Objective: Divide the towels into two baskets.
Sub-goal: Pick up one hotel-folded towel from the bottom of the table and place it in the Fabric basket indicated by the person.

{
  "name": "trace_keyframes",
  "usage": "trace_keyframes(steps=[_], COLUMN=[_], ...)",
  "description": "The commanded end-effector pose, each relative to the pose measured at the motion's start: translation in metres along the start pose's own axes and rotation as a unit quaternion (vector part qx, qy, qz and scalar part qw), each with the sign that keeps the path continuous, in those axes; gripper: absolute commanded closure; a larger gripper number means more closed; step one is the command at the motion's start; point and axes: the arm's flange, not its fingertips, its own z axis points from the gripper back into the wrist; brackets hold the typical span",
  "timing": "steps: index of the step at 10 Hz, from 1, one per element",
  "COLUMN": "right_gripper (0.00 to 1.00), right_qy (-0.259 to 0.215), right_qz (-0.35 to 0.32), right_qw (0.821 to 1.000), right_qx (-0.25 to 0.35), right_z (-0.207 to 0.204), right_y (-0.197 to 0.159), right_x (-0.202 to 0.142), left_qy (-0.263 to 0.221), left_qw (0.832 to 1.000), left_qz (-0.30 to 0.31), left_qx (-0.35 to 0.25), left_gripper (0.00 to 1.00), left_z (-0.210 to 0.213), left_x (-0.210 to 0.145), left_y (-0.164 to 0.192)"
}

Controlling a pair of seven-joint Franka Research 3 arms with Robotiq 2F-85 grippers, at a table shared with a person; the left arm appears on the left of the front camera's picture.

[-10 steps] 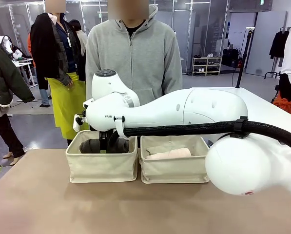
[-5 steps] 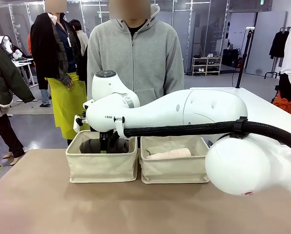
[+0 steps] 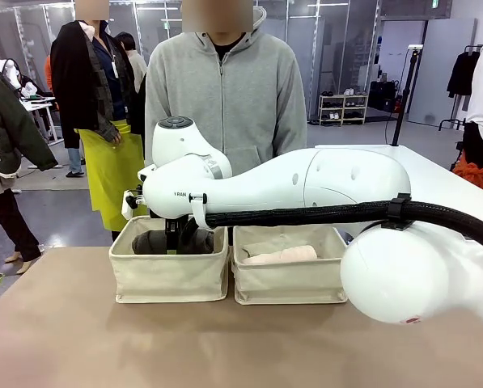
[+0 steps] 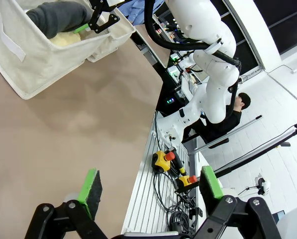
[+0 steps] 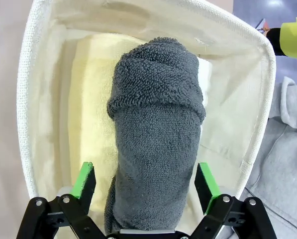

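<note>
Two cream baskets stand side by side on the far half of the table. The left basket (image 3: 168,275) holds a dark grey towel (image 5: 155,149) lying on a pale yellow towel (image 5: 91,99). My right gripper (image 5: 145,181) hangs inside it, open, with its green pads on either side of the grey roll's near end. From the front that right gripper (image 3: 179,234) reaches down across the grey towel (image 3: 154,241). The right basket (image 3: 290,279) holds a light pink towel (image 3: 280,255). My left gripper (image 4: 149,191) is open and holds nothing, held high, well away from the left basket (image 4: 24,64).
A person in a grey hoodie (image 3: 225,97) stands right behind the baskets. My right arm's white link (image 3: 306,182) spans the table above the right basket. Bare brown tabletop (image 3: 184,347) lies in front of the baskets. Cables and red-topped buttons (image 4: 168,164) lie past the table edge.
</note>
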Motion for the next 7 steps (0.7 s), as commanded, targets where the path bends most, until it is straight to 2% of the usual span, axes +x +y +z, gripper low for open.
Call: trace_keyframes(steps=[1, 3, 4, 5, 7], right_gripper=[0.00, 0.00, 0.00, 0.00, 0.00], right_qy=[-0.001, 0.000, 0.021, 0.023, 0.004], right_qz=[0.001, 0.000, -0.011, -0.035, -0.086], right_qw=[1.000, 1.000, 1.000, 0.999, 0.996], right_qx=[0.000, 0.000, 0.005, -0.001, 0.006], right_z=[0.001, 0.000, 0.017, 0.036, 0.079], right_y=[0.001, 0.000, 0.003, 0.010, 0.031], right_x=[0.001, 0.000, -0.003, -0.011, -0.034], left_qy=[0.000, 0.000, 0.000, 0.000, 0.000], left_qw=[1.000, 1.000, 1.000, 1.000, 1.000], left_qz=[0.002, 0.002, 0.002, 0.002, 0.002], left_qx=[0.001, 0.001, 0.001, 0.001, 0.001], left_gripper=[0.00, 0.00, 0.00, 0.00, 0.00], left_z=[0.001, 0.001, 0.001, 0.001, 0.001], left_x=[-0.002, -0.002, -0.002, -0.002, -0.002], left_y=[-0.005, -0.005, -0.005, -0.005, -0.005])
